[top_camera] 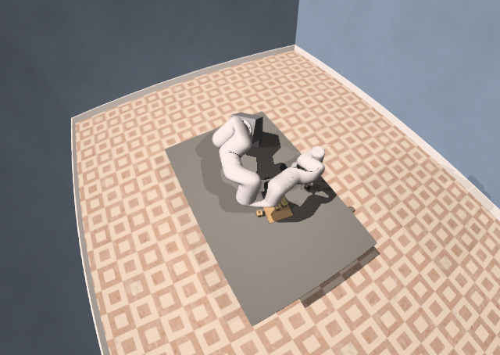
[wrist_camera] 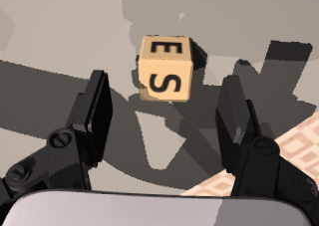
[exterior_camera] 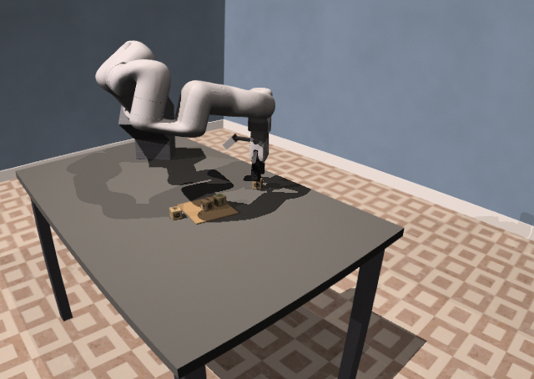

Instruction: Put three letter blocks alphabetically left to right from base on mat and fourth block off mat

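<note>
The mat (top_camera: 278, 217) (exterior_camera: 189, 209) lies on the table with two blocks near its right side: one block (exterior_camera: 208, 204) showing a 6-like mark on its side and another block (exterior_camera: 219, 200) with a greenish mark. A third block (top_camera: 259, 213) (exterior_camera: 175, 213) stands close beside the mat's left corner; a 6-like mark shows on its side. The fourth block (exterior_camera: 257, 184) (wrist_camera: 164, 79) is right of the mat, on the table under my gripper. In the wrist view it shows S and, on an adjoining face, E, both sideways. My gripper (exterior_camera: 256, 177) (wrist_camera: 164, 92) is open just above it, holding nothing. Top letters on the other blocks are unreadable.
The arm (top_camera: 246, 177) (exterior_camera: 228, 101) reaches over the table and partly covers the mat in the top view. The grey table's right edge (exterior_camera: 332, 199) is close to the block under the gripper. Arm shadows darken the table around it.
</note>
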Tool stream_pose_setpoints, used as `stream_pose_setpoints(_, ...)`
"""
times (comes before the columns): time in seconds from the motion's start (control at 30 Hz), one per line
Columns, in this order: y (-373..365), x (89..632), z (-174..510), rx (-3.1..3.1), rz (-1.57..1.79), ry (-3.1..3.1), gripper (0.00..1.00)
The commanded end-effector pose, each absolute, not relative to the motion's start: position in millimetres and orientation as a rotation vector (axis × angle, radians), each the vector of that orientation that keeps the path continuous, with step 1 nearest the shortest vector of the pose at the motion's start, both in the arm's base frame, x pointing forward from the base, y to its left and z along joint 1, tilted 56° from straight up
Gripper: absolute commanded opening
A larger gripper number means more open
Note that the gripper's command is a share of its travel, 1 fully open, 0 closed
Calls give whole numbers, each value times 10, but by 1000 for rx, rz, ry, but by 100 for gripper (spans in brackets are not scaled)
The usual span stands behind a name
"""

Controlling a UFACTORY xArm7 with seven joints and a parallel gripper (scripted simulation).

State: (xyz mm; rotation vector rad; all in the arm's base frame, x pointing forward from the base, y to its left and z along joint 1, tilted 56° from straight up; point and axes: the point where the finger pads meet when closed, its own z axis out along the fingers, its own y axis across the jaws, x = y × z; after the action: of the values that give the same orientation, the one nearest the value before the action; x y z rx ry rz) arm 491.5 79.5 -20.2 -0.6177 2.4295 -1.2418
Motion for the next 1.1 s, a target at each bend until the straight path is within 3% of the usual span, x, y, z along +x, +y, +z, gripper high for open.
stream_pose_setpoints(0.0,822,4914,-196,-621,-1237,2428,69)
stream_pose_setpoints(1.07,750,4966,-255,-621,-1237,2428,69)
